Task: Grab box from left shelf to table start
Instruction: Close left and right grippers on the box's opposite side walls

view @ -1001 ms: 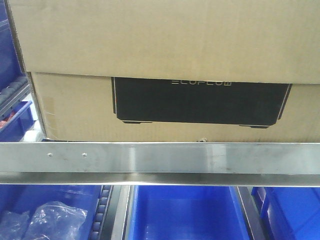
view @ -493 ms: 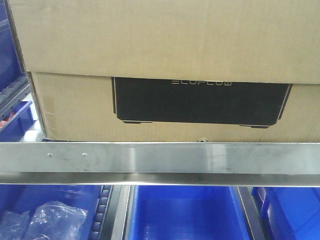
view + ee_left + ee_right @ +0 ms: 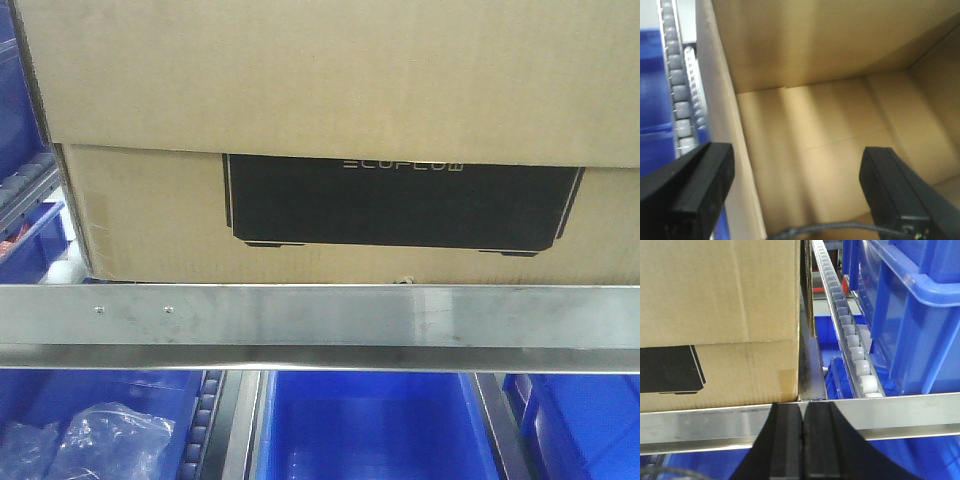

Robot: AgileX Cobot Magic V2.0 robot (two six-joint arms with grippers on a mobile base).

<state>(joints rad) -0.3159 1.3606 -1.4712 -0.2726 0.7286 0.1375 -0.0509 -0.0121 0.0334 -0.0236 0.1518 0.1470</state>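
The box (image 3: 330,90), large brown cardboard with a black "ECOFLOW" panel (image 3: 400,205), sits on the left shelf behind its silver front rail (image 3: 320,318). My left gripper (image 3: 797,187) is open over the open top of the box (image 3: 830,130). It straddles the box's left wall (image 3: 732,165), with one finger outside and one inside. My right gripper (image 3: 801,440) is shut with nothing in it. It is low in front of the rail (image 3: 900,412), in line with the right front corner of the box (image 3: 720,300). The table is out of view.
Blue plastic bins (image 3: 370,430) stand on the level below, one holding clear bags (image 3: 90,440). A roller track (image 3: 847,335) and a tall blue bin (image 3: 910,315) lie right of the box. Another roller track (image 3: 682,100) runs along its left side.
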